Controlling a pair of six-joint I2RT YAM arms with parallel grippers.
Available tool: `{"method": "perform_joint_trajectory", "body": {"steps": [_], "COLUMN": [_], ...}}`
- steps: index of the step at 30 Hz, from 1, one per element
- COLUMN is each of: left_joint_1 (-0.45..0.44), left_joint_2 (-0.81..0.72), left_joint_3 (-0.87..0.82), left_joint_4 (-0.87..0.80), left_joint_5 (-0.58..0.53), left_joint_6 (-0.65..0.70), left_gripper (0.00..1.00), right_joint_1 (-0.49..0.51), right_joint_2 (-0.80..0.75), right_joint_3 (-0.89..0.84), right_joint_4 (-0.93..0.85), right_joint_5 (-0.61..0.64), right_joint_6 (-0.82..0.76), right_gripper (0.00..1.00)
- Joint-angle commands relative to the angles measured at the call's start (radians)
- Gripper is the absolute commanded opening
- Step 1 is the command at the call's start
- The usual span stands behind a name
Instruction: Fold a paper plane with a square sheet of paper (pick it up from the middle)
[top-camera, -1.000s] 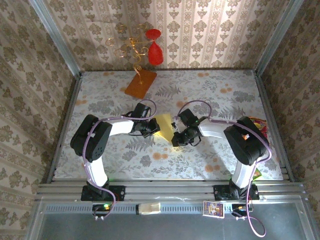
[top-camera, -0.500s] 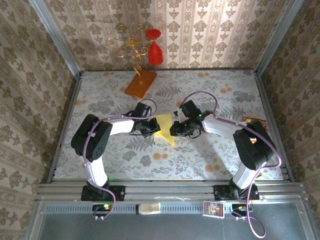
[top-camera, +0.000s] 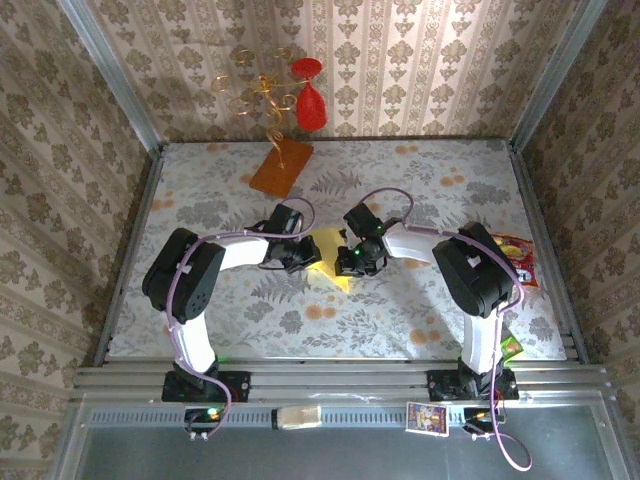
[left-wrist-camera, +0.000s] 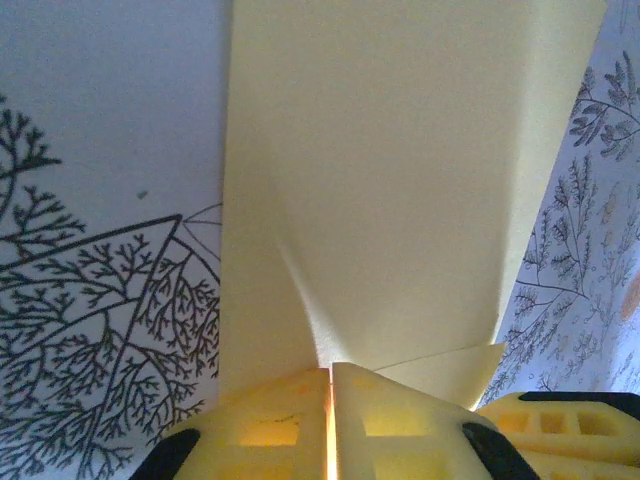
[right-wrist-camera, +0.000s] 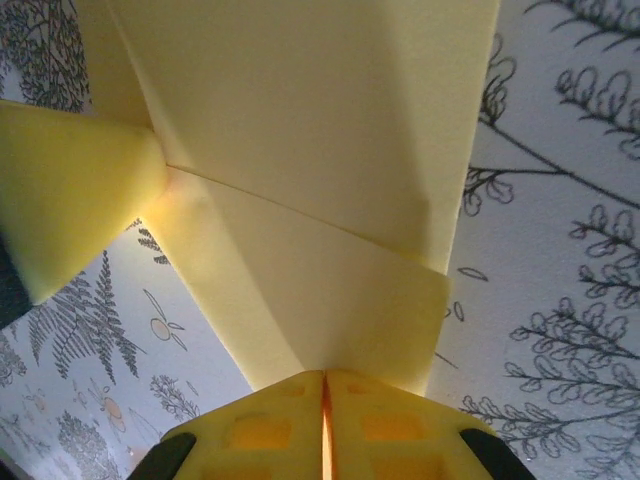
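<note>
Paper (top-camera: 330, 243), pale yellow and creased into a smaller shape, sits at the middle of the table (top-camera: 410, 320), caught between the two grippers. The left gripper (top-camera: 313, 262) reaches it from the left and the right gripper (top-camera: 344, 268) from the right. Their tips are close together with a narrow strip of yellow between them, and one corner of the paper points toward the near edge of the table.

In the left wrist view, the left gripper's yellow fingers (left-wrist-camera: 270, 420) are pressed together with a hairline slit between them. The paper's near edge runs in at their tips, so they pinch the paper. The paper spreads out ahead of them with a soft crease rising from the tips, and a small folded flap shows at the lower right.

In the right wrist view, the right gripper's fingers (right-wrist-camera: 390, 425) are likewise squeezed together on a folded layer of the paper. A sharp crease crosses the paper on a slant. At the left a yellow finger of the other gripper touches the paper where that crease ends.

I cannot tell whether the paper rests on the flowered cloth or hangs just above it.

Well apart, at the far side of the table, lies an orange-brown slab (top-camera: 280, 168) with gold wire (top-camera: 255, 90) and a red ornament (top-camera: 310, 102) above it. A snack packet (top-camera: 514, 252) lies near the right edge.
</note>
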Motion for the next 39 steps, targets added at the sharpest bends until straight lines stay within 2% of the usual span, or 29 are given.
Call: {"method": "perform_joint_trajectory", "body": {"steps": [1, 8, 19, 32, 39], "left_joint_1": [-0.003, -0.015, -0.101, -0.100, -0.058], "left_joint_2": [-0.030, -0.107, -0.044, 0.027, 0.008], "left_joint_3": [0.033, 0.058, -0.010, -0.051, -0.136], "left_joint_4": [-0.007, -0.013, 0.055, 0.082, 0.154], "left_joint_5": [-0.014, -0.030, -0.006, -0.042, -0.099], "left_joint_6": [0.041, 0.058, -0.023, -0.050, -0.061], "left_gripper": [0.11, 0.10, 0.06, 0.05, 0.07], "right_joint_1": [0.004, 0.004, 0.004, 0.004, 0.004], "right_joint_2": [0.037, 0.059, 0.074, 0.076, 0.088], "right_joint_3": [0.009, 0.011, 0.009, -0.006, -0.029], "right_joint_4": [-0.083, -0.118, -0.126, -0.130, -0.147], "right_joint_5": [0.057, 0.075, 0.080, 0.092, 0.127], "right_joint_6": [0.003, -0.017, -0.005, 0.005, -0.002], "right_gripper": [0.12, 0.10, 0.06, 0.05, 0.03]}}
